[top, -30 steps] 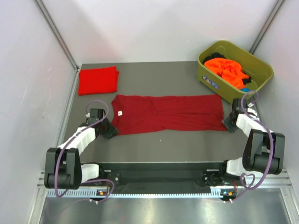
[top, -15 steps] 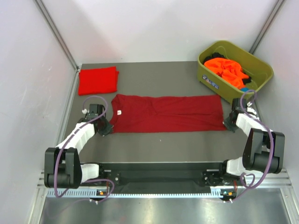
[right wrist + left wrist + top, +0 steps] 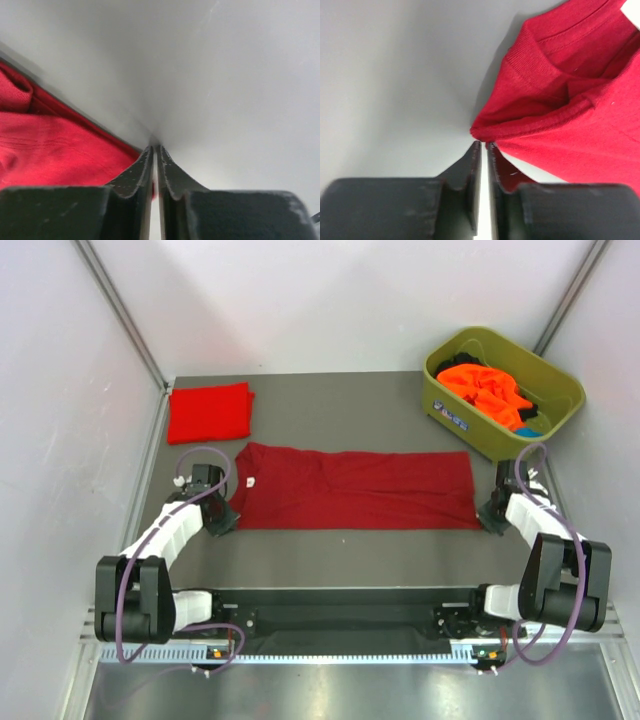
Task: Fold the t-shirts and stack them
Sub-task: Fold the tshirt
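A dark crimson t-shirt (image 3: 355,488) with a small white neck label (image 3: 252,480) lies folded into a long band across the table. My left gripper (image 3: 230,524) is at its near left corner. In the left wrist view the jaws of the left gripper (image 3: 483,143) are shut, and the collar-end corner of the crimson t-shirt (image 3: 580,100) is drawn to a point at their tips. My right gripper (image 3: 485,522) is at the near right corner. In its wrist view the right gripper (image 3: 155,147) is shut, with the crimson t-shirt's (image 3: 45,145) edge running into its fingers. A brighter red t-shirt (image 3: 209,412) lies folded at the back left.
An olive-green tub (image 3: 470,422) stands at the back right, and orange t-shirts (image 3: 485,388) lie heaped inside it. White walls close in the grey table (image 3: 340,410) on the left, right and back. The arms' base rail runs along the near edge.
Both grippers have shut on the crimson t-shirt's near corners and drawn them slightly towards the near edge. The shirt's near edge now lies straighter.
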Action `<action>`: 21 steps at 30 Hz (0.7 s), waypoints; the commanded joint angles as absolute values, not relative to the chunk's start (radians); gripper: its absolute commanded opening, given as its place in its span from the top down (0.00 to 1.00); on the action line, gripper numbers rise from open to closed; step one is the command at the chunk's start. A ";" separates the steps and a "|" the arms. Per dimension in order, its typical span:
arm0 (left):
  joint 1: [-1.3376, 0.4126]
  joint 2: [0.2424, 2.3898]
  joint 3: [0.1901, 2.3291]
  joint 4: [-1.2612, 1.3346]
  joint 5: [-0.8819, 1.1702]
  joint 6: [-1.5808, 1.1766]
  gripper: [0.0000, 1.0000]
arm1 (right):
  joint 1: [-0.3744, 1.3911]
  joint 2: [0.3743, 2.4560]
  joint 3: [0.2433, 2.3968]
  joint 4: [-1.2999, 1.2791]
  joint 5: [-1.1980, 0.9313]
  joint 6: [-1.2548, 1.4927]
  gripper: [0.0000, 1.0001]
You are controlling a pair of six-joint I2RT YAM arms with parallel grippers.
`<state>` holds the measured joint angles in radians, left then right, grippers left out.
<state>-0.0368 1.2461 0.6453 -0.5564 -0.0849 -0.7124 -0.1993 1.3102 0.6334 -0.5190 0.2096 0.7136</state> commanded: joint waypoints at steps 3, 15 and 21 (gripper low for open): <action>-0.034 1.258 0.715 -0.652 -0.092 -0.722 0.76 | -0.209 1.286 0.617 -0.587 0.186 0.701 0.79; -0.035 1.293 0.997 -0.599 0.000 -0.554 0.66 | -0.169 1.218 0.705 -0.525 0.131 0.666 0.73; -0.035 1.467 1.044 -0.361 0.319 -0.563 0.58 | -0.133 1.330 0.755 -0.410 0.048 0.654 0.73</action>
